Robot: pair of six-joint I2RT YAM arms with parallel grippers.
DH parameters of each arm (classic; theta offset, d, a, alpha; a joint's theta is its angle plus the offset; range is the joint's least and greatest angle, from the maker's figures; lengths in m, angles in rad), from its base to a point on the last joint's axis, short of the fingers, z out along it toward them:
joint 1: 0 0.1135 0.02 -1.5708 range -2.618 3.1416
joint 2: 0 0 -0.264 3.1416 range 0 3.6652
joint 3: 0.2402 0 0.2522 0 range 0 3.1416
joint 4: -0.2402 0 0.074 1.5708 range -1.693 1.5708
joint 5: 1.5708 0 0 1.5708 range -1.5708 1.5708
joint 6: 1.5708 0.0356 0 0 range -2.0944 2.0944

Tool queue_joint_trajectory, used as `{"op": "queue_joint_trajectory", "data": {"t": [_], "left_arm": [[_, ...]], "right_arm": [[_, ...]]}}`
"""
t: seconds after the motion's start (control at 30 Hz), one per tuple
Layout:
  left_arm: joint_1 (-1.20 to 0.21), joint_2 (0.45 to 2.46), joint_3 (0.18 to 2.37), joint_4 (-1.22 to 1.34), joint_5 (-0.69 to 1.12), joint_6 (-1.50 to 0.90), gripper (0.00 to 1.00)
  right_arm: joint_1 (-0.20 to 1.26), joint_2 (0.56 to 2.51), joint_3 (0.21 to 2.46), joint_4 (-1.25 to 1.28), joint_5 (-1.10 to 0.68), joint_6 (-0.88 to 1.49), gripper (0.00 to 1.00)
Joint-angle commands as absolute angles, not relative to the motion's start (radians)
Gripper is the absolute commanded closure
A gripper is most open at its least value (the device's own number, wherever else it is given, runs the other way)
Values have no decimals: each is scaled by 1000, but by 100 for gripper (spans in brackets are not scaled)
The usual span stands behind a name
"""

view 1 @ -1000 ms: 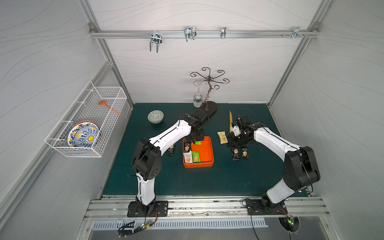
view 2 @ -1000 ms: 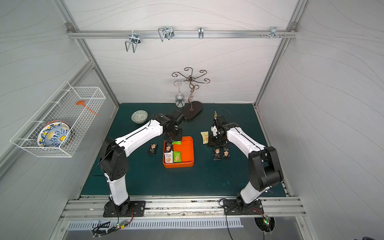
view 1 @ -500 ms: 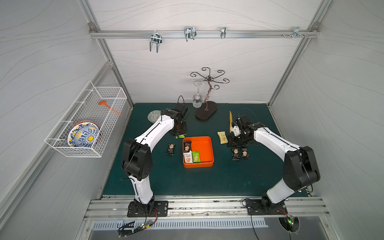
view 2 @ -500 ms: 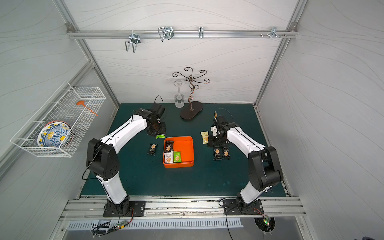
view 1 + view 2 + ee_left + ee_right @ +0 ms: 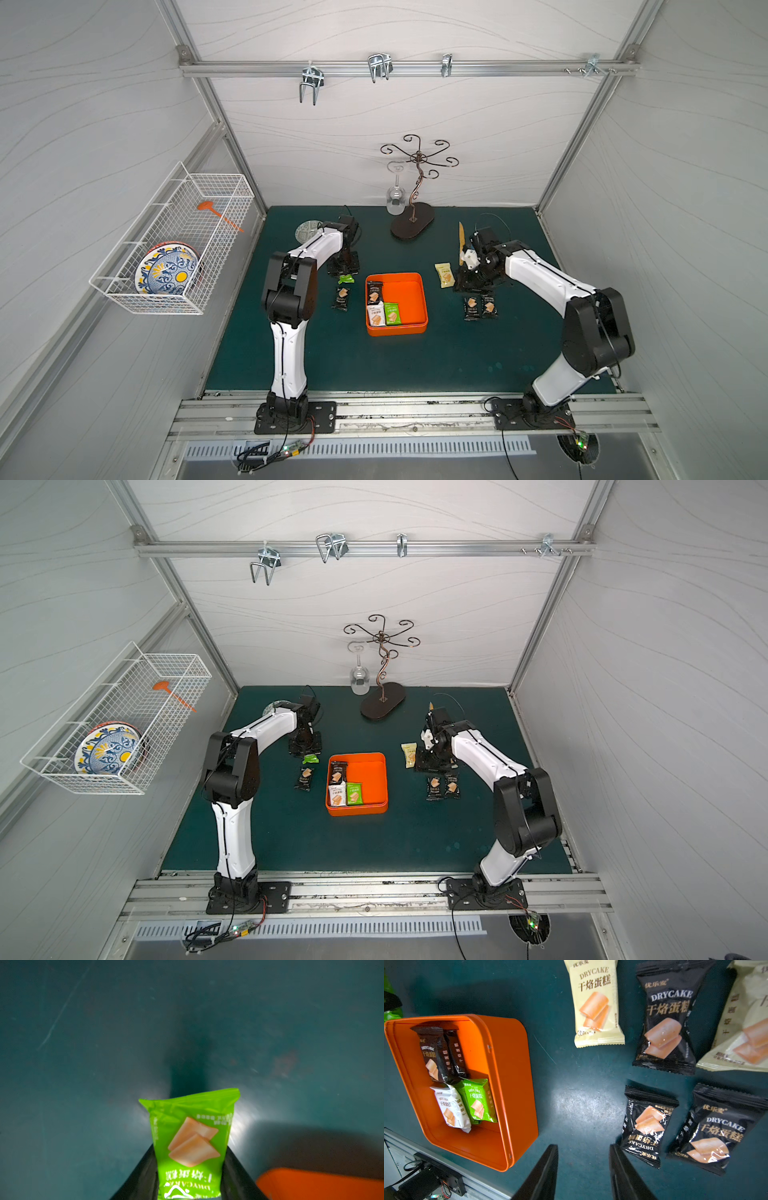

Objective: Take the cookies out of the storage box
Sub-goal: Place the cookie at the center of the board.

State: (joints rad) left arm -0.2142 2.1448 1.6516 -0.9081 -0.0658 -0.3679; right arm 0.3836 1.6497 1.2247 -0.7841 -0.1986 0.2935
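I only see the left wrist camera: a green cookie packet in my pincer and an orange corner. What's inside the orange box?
Observer: The storage box holds at least a black cookie, a white cookie and a green cookie, along one wall.
Operator: Is the other pincer holding one?
Observer: No, the right pincer is open and empty over bare mat.
Operator: What's near my packet?
Observer: A loose black packet lies on the mat beside your held green packet.
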Motion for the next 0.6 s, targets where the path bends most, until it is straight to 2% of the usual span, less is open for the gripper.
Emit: {"op": "queue_joint_trajectory", "data": {"t": [0.0, 0.13, 0.23, 0.33, 0.37, 0.57], "left_arm": [[-210, 2174, 1730, -885, -51, -340, 53], [-211, 2209, 1749, -888, -54, -341, 53], [-210, 2209, 1752, -888, -49, -346, 49], [-210, 2201, 1765, -897, -58, -345, 30], [-210, 2197, 1774, -902, -61, -344, 28], [-212, 2135, 1832, -979, -74, -371, 26]], "right_arm": [[377, 1679, 1248, -827, -200, 278, 55], [377, 1699, 1267, -837, -200, 274, 55], [377, 1701, 1273, -840, -196, 272, 55], [377, 1704, 1277, -842, -200, 272, 55], [377, 1703, 1277, -841, -201, 272, 55], [378, 1682, 1275, -836, -210, 273, 55]]}}
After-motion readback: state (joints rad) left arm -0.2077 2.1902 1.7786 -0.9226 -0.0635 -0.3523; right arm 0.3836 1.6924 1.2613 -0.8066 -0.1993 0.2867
